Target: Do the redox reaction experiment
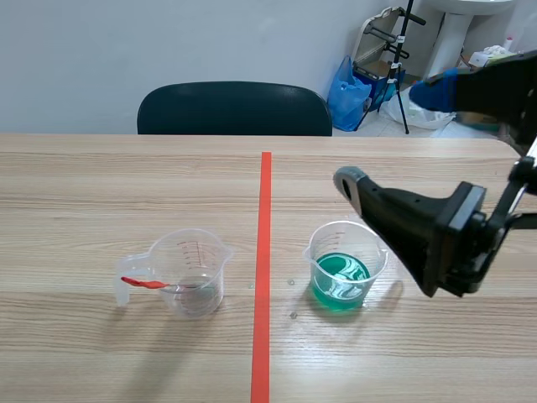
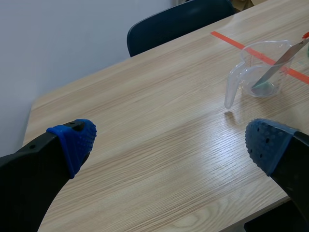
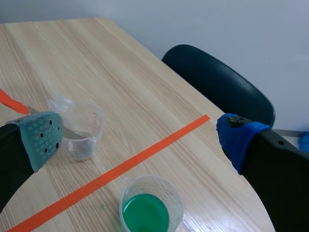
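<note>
Both pairs of fingers spread apart above the bench (image 1: 84,185).
The cup of green liquid (image 3: 147,210) sits low between the right fingers (image 3: 41,137); the left fingers (image 2: 72,142) face only the jug (image 2: 256,72), well ahead.

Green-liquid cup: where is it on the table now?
Scene view: the cup stands on the robot's right side, close beside the tape line, opposite the clear jug.
</note>
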